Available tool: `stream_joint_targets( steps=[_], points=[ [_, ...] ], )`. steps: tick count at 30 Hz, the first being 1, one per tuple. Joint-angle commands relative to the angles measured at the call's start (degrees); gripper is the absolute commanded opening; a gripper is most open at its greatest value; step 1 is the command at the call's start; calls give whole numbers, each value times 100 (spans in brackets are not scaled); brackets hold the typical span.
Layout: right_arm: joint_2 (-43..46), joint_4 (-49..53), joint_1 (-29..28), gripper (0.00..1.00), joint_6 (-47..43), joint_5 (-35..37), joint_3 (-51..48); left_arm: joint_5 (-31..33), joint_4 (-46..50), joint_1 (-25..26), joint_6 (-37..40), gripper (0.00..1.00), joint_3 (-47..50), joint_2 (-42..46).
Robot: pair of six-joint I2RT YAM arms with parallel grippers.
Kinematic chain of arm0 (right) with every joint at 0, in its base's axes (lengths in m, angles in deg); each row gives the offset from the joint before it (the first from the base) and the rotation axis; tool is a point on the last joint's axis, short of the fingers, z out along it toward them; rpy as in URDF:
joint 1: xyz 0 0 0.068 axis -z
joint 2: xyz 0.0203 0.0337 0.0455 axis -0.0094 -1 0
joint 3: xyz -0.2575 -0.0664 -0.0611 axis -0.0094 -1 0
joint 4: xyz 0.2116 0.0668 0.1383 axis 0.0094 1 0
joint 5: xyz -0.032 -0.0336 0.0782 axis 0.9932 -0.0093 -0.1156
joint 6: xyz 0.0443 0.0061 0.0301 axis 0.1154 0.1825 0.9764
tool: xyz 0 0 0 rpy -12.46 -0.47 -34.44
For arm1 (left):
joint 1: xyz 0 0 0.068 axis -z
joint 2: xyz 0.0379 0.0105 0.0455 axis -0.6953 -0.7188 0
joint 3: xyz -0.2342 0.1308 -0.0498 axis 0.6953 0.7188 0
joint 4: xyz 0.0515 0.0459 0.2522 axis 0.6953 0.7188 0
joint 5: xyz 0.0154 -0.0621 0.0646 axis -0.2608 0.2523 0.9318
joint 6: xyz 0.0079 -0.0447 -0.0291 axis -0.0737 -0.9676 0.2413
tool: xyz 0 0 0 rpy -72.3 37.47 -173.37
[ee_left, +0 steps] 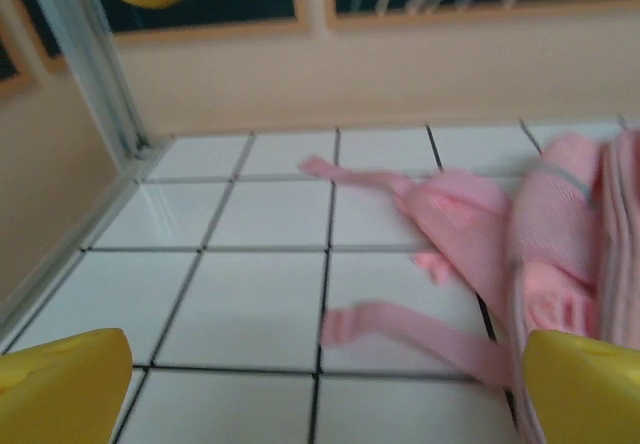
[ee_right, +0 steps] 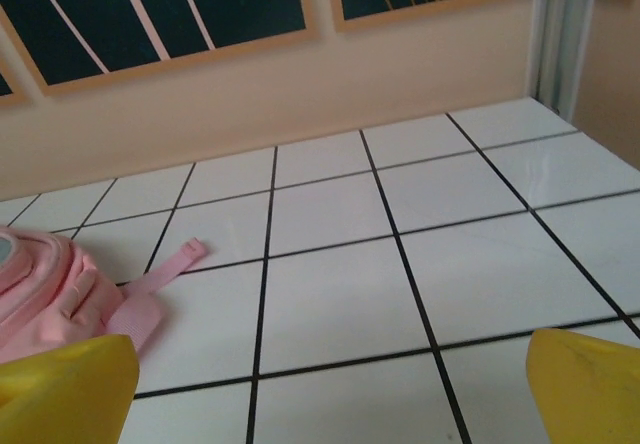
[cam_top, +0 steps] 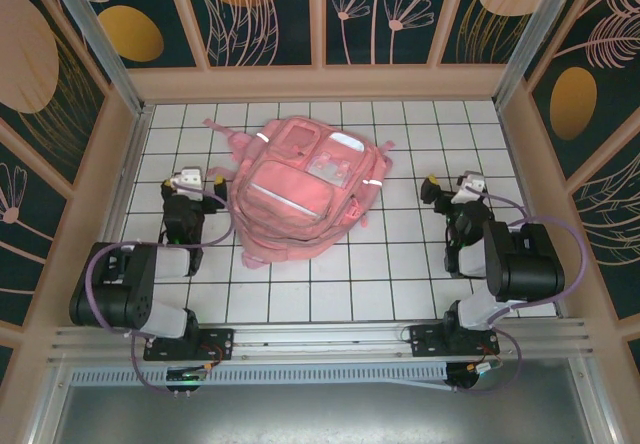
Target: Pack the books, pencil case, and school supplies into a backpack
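While both my arms are sitting folded at near edge of white tiled table [cam_top: 330, 284], my left gripper [cam_top: 188, 176] is holding nothing, yellow fingers [ee_left: 60, 389] spread wide, just beside loose pink strap [ee_left: 400, 332]. Large pink fabric backpack [cam_top: 300, 194] is lying flat mid-table, front up. My right gripper [cam_top: 455, 186] is gaping wide too, empty, well apart from backpack's right side.

Pink backpack [cam_top: 295, 204] with grey-white strips. White table [cam_top: 400, 254] with black grid lines. Dark walls [cam_top: 285, 39] with orange blobs and pale leaves.
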Motion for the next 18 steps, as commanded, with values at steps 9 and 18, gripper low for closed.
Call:
stream_joint_targets(
  steps=[9, 18],
  points=[
    [43, 162, -143, 99, -238, 314, 71, -788, -772, -275, -364, 99, 224, -190],
    [46, 162, -136, 99, -243, 305, 78, -474, -665, -270, -484, 99, 180, -169]
  ],
)
